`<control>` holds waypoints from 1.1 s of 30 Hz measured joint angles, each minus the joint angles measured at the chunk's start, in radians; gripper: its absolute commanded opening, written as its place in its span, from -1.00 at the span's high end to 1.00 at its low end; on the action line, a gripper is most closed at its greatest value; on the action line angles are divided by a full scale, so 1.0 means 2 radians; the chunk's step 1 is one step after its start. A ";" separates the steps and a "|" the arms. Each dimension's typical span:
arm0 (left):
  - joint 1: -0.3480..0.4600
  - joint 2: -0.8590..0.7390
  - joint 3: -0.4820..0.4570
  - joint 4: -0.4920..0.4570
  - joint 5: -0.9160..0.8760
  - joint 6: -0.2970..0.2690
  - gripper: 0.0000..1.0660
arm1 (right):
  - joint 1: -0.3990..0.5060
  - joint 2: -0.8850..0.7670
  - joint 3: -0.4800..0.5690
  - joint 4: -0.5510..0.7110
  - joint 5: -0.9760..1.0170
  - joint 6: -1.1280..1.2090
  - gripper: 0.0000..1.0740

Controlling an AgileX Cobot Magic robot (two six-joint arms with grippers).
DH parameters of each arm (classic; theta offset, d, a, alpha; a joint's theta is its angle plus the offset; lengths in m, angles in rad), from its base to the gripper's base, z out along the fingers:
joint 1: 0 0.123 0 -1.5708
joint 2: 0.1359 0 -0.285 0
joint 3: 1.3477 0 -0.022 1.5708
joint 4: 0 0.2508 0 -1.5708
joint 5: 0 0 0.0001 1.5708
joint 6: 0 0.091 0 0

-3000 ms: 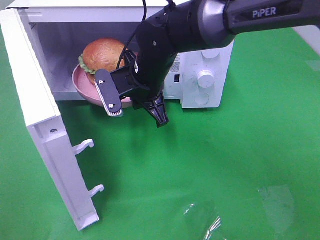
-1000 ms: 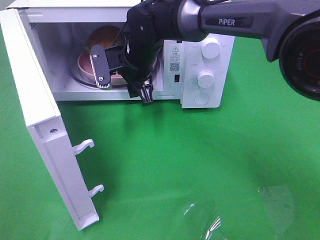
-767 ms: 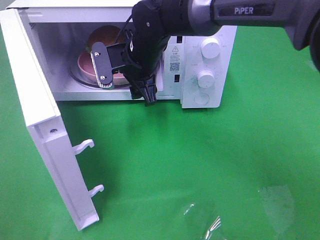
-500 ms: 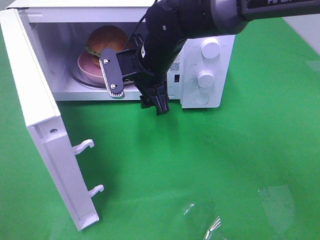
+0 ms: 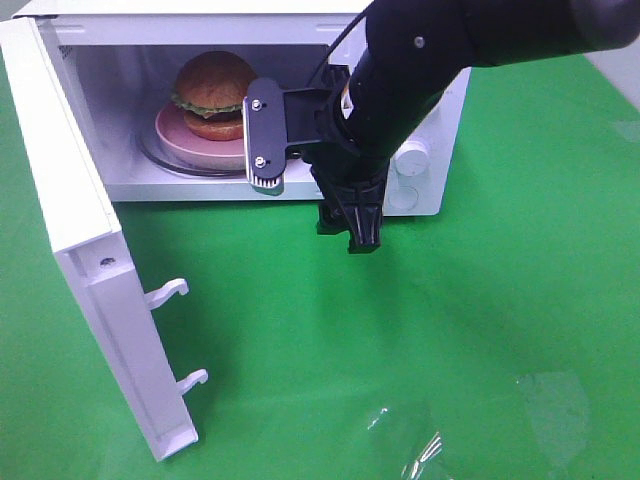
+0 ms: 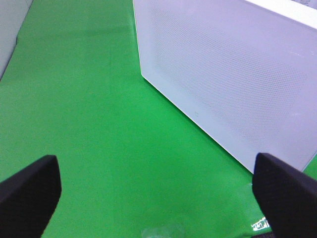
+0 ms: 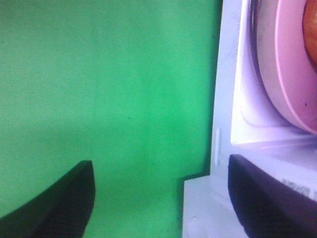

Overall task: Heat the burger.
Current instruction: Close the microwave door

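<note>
The burger [image 5: 213, 88], with a golden-brown bun and a green lettuce edge, sits on the pink plate [image 5: 183, 138] on the turntable inside the open microwave [image 5: 130, 175]. My right gripper [image 5: 313, 213] is open and empty, just outside the front of the cavity, to the right of the plate and apart from it. In the right wrist view the plate's rim [image 7: 290, 74] and a sliver of the bun [image 7: 312, 22] show past the open gripper [image 7: 158, 198]. My left gripper [image 6: 156, 198] is open and empty over green cloth, facing the outside of the microwave door [image 6: 228, 84].
The microwave door [image 5: 85, 240] stands wide open at the left, with its two latch hooks [image 5: 170, 292] sticking out. The control panel with a knob [image 5: 410, 155] is partly behind my right arm. A crumpled clear plastic sheet [image 5: 420, 445] lies on the green cloth at the front.
My right gripper has drawn back out of the microwave cavity, to the right and toward the front. The burger and plate stay inside on the turntable, now mostly unobstructed.
</note>
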 measured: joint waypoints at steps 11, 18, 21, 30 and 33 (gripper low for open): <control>0.000 0.000 0.000 0.000 0.000 0.000 -0.83 | 0.000 -0.113 0.113 0.000 0.001 0.162 -0.37; 0.000 0.000 0.000 0.000 0.000 0.000 -0.83 | 0.000 -0.171 0.154 0.000 0.023 0.278 -0.37; 0.000 0.000 0.000 0.000 0.000 0.000 -0.83 | 0.000 -0.210 0.172 0.000 0.059 0.356 -0.37; 0.000 0.000 0.000 0.000 0.000 0.000 -0.83 | 0.000 -0.293 0.199 0.001 0.172 0.458 -0.37; 0.000 0.000 0.000 0.000 0.000 0.000 -0.83 | 0.000 -0.321 0.210 0.001 0.195 0.467 -0.37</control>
